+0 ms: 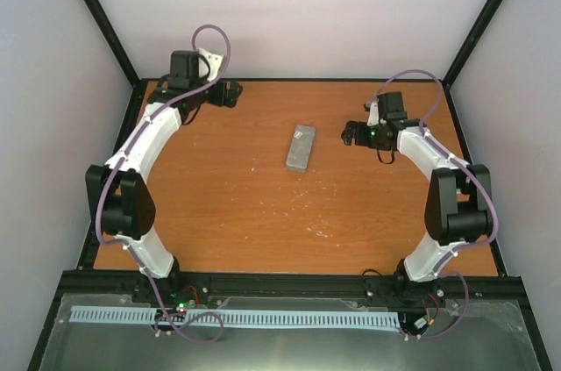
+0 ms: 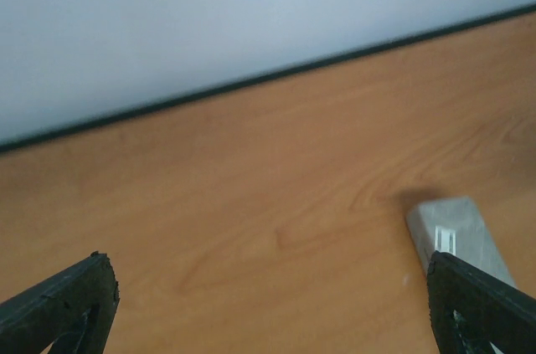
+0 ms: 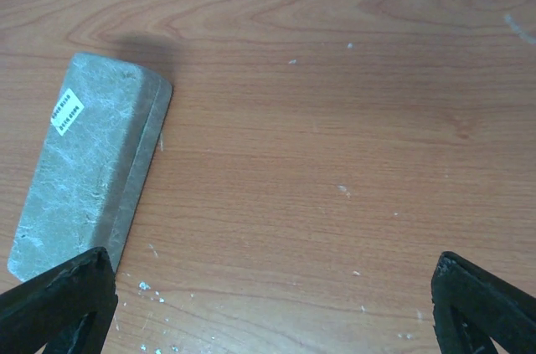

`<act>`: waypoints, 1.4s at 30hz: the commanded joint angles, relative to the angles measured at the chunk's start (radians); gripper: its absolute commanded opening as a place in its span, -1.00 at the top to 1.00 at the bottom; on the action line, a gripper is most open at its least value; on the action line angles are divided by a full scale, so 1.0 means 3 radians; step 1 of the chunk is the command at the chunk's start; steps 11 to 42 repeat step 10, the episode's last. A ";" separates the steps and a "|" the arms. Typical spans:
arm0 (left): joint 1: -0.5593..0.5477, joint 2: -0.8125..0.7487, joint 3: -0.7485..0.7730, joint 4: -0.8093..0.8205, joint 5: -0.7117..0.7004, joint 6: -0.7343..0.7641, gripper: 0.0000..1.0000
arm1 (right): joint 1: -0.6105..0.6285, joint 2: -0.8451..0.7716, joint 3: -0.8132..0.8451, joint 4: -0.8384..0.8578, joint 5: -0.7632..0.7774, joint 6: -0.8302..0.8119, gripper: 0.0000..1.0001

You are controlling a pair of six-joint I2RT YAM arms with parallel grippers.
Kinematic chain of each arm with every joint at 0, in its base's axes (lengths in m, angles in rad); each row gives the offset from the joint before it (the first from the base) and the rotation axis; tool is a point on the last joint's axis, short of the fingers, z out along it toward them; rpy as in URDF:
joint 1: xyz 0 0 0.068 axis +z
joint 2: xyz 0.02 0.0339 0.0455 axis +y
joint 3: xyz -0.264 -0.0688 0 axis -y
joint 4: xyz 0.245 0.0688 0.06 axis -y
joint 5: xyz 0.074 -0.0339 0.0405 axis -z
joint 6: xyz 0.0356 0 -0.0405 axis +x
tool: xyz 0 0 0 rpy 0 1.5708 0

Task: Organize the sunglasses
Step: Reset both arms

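The sunglasses show in no view (only a closed grey case point(image 1: 301, 146) lies flat on the table point(image 1: 219, 204)).

The grey case's point(image 3: 84, 170) white sticker point(image 3: 67, 111) print is unreadable.

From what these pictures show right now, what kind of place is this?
Probably a robot test cell in a lab: two white-and-black robot arms mounted at an orange-brown wooden table, enclosed by plain pale walls and a black metal frame.
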 commanded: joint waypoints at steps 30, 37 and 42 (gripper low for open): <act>0.0155 -0.0363 -0.0784 0.0222 0.0014 -0.0307 -0.99 | 0.0000 -0.0526 -0.0236 0.0354 0.0285 0.0135 -1.00; 0.0155 -0.0363 -0.0784 0.0222 0.0014 -0.0307 -0.99 | 0.0000 -0.0526 -0.0236 0.0354 0.0285 0.0135 -1.00; 0.0155 -0.0363 -0.0784 0.0222 0.0014 -0.0307 -0.99 | 0.0000 -0.0526 -0.0236 0.0354 0.0285 0.0135 -1.00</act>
